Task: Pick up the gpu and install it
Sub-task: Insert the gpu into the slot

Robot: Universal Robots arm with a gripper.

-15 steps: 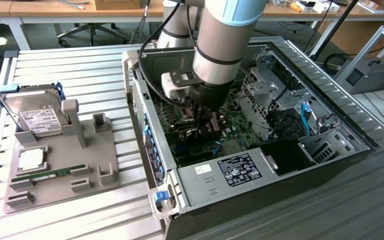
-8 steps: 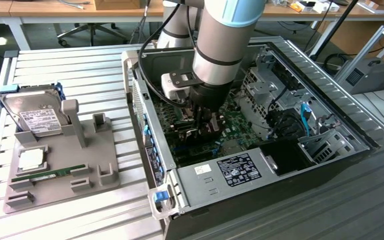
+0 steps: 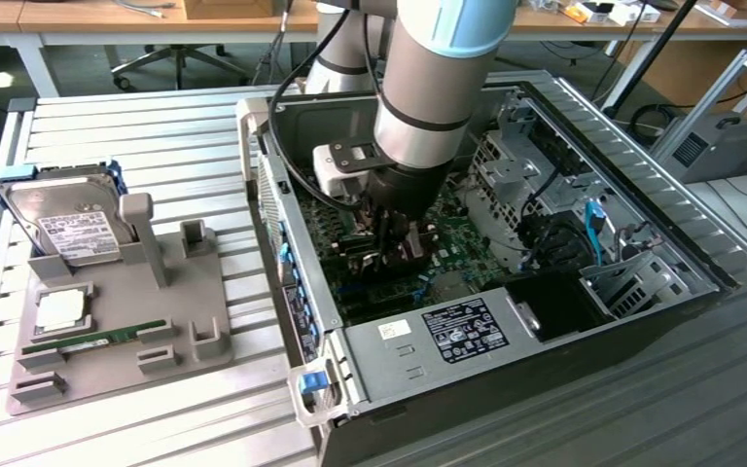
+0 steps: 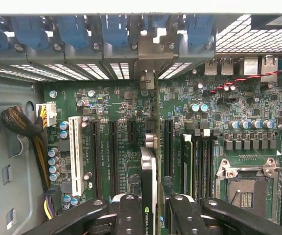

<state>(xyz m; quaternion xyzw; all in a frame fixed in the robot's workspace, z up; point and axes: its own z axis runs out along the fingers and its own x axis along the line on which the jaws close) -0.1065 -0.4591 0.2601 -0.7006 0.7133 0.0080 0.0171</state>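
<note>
While the gripper [image 4: 153, 208] hangs low inside the open computer case [image 3: 387, 345], its two black fingers [image 4: 129, 215] are closed part-way on the gpu [image 4: 149, 181], which stands on edge between them — the black cooler face with its printed logo sits on one side and the thin green board edge on the other. From the wrist view the card runs straight away from the fingers toward the rear wall of the case, its silver end bracket [image 4: 147, 81] standing up against the row of slot openings under the blue retaining clips [image 4: 116, 29].

Below and beyond the card lies the motherboard [image 4: 228, 105], with its black expansion slots [image 4: 112, 152] and a white slot [image 4: 75, 152] to one side and the empty processor socket [image 4: 246, 188] to the other. The card looks lined up over one of the black slots, but whether its lower edge is already seated cannot be told.

In the exterior view the arm [image 3: 432, 88] reaches down into the middle of the case. Well apart, at the exterior view's left, the grey parts tray [image 3: 121, 311] holds the hard drive [image 3: 69, 229] and the memory stick [image 3: 94, 338].

As a judgement, the pick-up is done and the card has been carried to its place; the seating itself, and the release, are not yet shown as finished.
</note>
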